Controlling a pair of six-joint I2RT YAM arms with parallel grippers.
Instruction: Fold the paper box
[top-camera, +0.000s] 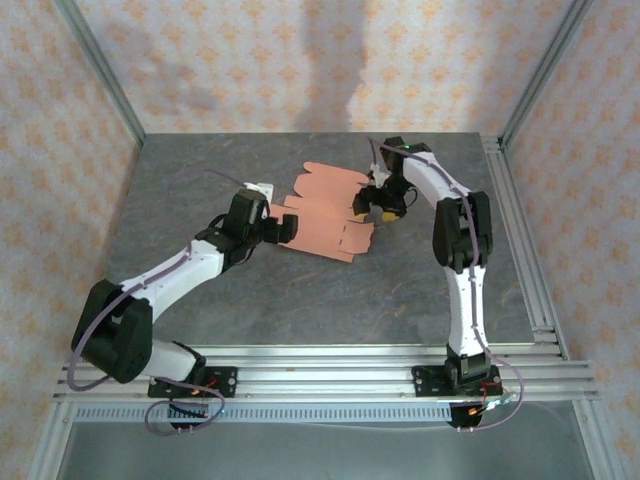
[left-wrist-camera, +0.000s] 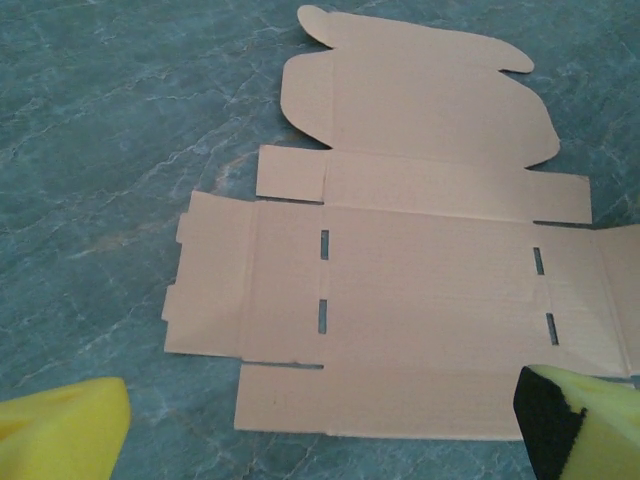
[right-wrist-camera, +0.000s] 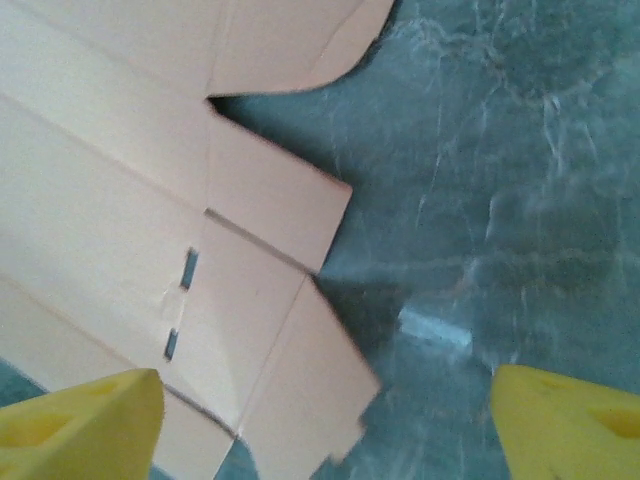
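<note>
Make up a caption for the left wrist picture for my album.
Flat, unfolded paper box lying on the marbled table, with the open left gripper poised at its near edge.

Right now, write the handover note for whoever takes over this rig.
Left claw: open, holding nothing, at the sheet's left edge.
Right claw: open, holding nothing, over the sheet's right end flap.
Paper box: flat die-cut sheet on the table, between the two claws.
Done: no panel folded up; the right end flap looks slightly lifted.
Left: all the folds, then tucking the tabs.
</note>
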